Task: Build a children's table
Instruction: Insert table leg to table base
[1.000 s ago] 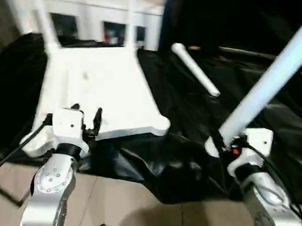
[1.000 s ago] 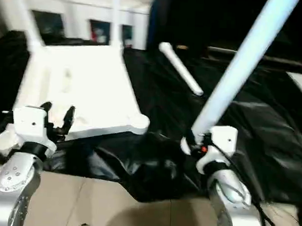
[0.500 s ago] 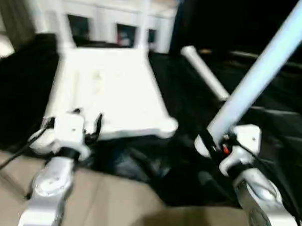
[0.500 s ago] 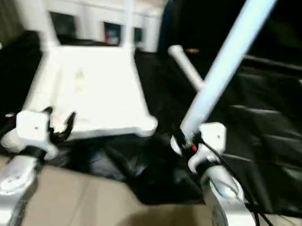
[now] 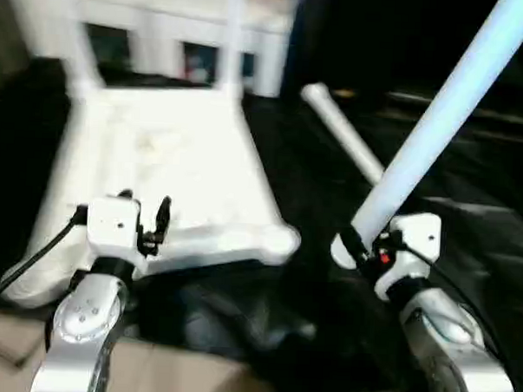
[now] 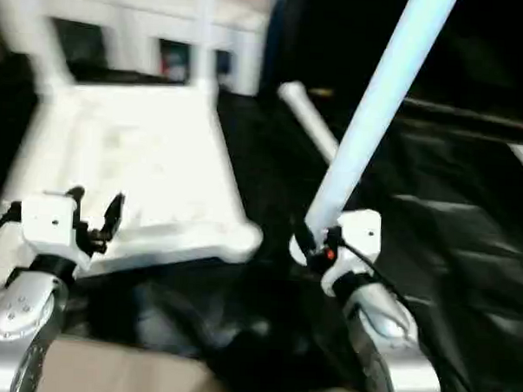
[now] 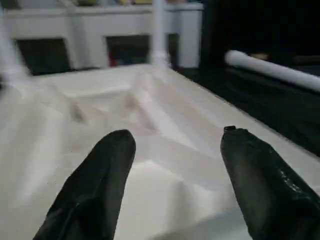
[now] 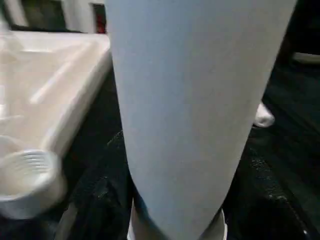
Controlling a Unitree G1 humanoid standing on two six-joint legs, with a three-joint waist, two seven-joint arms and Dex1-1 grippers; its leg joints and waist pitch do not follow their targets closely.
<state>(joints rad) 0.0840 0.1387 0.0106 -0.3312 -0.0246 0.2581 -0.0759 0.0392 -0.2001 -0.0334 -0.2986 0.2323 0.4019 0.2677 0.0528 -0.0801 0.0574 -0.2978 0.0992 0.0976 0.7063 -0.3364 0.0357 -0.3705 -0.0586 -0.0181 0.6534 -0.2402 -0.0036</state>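
tabletop [image 5: 176,171]: smooth white plastic | leg [image 5: 438,117]: smooth matt plastic | cover [image 5: 468,231]: glossy black sheet

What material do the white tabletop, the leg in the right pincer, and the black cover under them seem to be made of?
Tabletop: probably moulded plastic, smooth matt white; its underside shows cast ribs and a round threaded corner socket.
Leg in the right pincer: likely plastic tube, smooth, slightly glossy, uniform white.
Black cover: seems a thin plastic sheet or coated cloth; it wrinkles and shines in folds.
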